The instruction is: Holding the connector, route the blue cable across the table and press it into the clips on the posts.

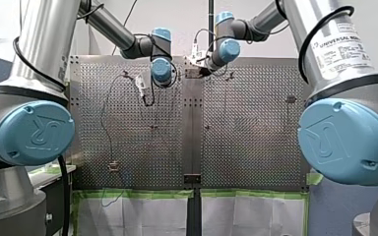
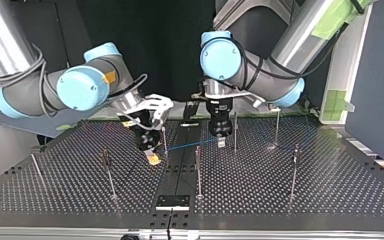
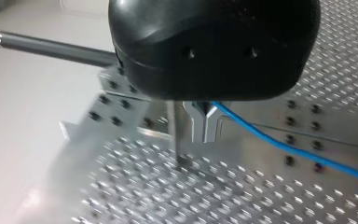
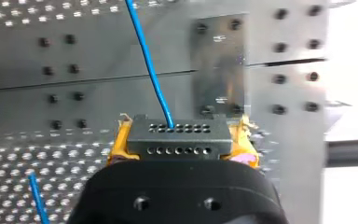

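A black connector (image 4: 177,137) with rows of small holes sits between the yellow pads of my right gripper (image 4: 181,145), which is shut on it. The blue cable (image 4: 149,70) leaves the connector and runs ahead over the plate. In the top view it stretches from my right gripper (image 2: 152,156) to my left gripper (image 2: 221,142). The metal fingers (image 3: 212,126) of my left gripper (image 3: 204,133) are shut on the blue cable (image 3: 279,144), which trails off to one side. A thin post (image 3: 178,140) stands right beside those fingers.
Several thin posts stand on the perforated table (image 2: 60,195), among them one at the middle front (image 2: 198,170), one at the top view's left (image 2: 108,172) and one at its right (image 2: 294,170). A bare seam plate (image 2: 172,201) lies at the front centre.
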Robot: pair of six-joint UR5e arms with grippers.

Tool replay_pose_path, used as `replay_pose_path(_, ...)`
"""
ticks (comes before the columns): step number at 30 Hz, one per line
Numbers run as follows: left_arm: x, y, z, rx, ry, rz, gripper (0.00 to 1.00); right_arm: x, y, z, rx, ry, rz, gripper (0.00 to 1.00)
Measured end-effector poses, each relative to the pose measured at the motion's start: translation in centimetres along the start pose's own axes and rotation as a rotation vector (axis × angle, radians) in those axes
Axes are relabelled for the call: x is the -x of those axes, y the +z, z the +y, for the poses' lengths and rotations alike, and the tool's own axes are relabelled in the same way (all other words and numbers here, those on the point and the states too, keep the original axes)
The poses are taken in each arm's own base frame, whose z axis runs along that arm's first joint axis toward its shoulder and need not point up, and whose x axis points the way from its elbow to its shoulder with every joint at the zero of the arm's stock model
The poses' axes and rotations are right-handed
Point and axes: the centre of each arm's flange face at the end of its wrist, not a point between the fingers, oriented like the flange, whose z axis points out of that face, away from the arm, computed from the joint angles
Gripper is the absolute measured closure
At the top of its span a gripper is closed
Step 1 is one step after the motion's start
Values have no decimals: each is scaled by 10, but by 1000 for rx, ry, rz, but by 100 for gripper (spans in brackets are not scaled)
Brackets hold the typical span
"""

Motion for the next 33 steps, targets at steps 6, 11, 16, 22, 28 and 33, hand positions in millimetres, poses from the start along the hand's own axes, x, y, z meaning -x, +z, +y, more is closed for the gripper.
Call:
replay_pose_path(6, 29, -9, -10, -59, -15, -52, 100, -24, -14, -11, -36, -5, 37, 100)
replay_pose_path(11, 31, -6, -12, -85, -17, -66, 100, -21, -13, -14, -63, -5, 31, 100)
replay_pose_path(16, 11, 1, -11, -78, 5, -40, 100, -8, -6, -13, -71, -2, 10, 100)
replay_pose_path(22, -3, 13, -7, -67, 10, -43, 100, 2, 1, -7, -65, -1, -4, 100)
replay_pose_path(28, 1, 23, -5, -74, -4, -76, 100, 10, 7, -5, -76, 0, -11, 100)
replay_pose_path(33, 5, 27, -4, -76, -7, -86, 100, 10, 11, -2, -89, 0, -4, 100)
